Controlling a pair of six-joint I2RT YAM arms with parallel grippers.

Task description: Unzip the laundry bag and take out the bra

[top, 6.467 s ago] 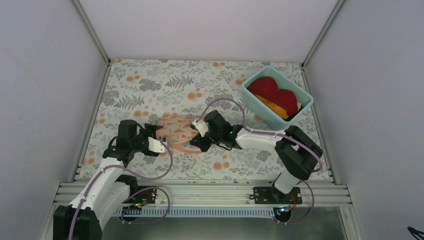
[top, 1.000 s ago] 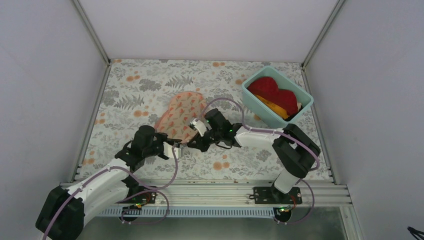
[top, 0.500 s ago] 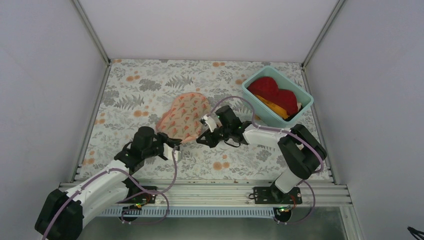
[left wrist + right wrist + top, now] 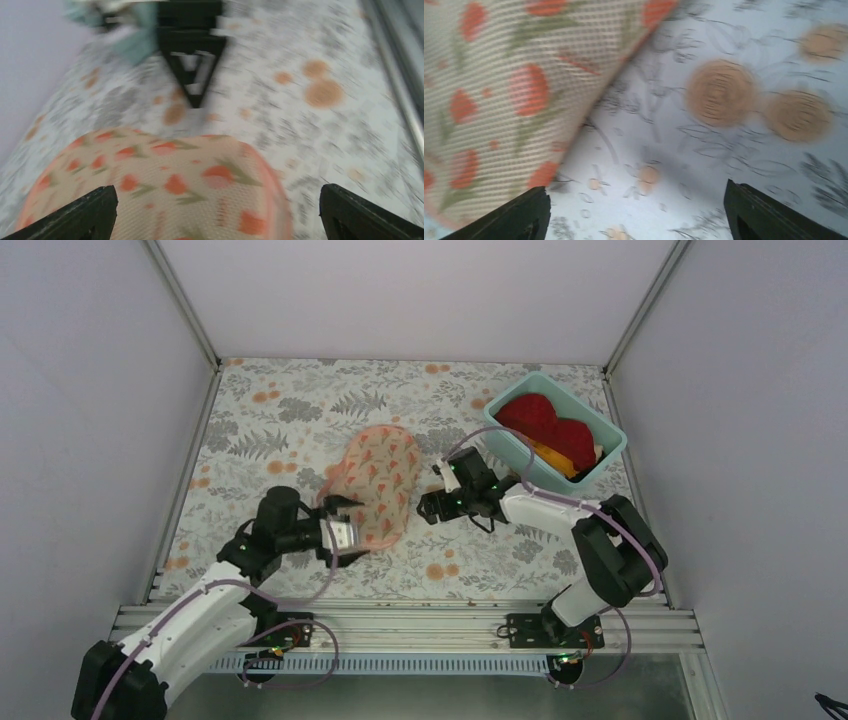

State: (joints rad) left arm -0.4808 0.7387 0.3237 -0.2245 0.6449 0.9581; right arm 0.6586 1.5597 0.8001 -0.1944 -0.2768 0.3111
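Note:
The laundry bag [image 4: 377,480] lies flat on the flowered table, a peach mesh pouch with red-orange flowers, its long axis running near to far. My left gripper [image 4: 343,523] is open at the bag's near left end. The left wrist view is blurred: the bag [image 4: 165,190] fills the space between the wide-apart fingers [image 4: 75,215]. My right gripper [image 4: 431,503] is open just right of the bag, apart from it. In the right wrist view the bag [image 4: 499,85] sits upper left and bare table lies between the fingertips [image 4: 774,215]. The bra is hidden.
A teal tub [image 4: 600,455] with red and orange cloths stands at the back right, behind the right arm. White walls close the table [image 4: 270,400] on three sides. The metal rail with both arm bases runs along the near edge.
The right gripper has opened and let go of the bag, which has dropped flat. The right gripper moved right, away from the bag; the left moved slightly right.

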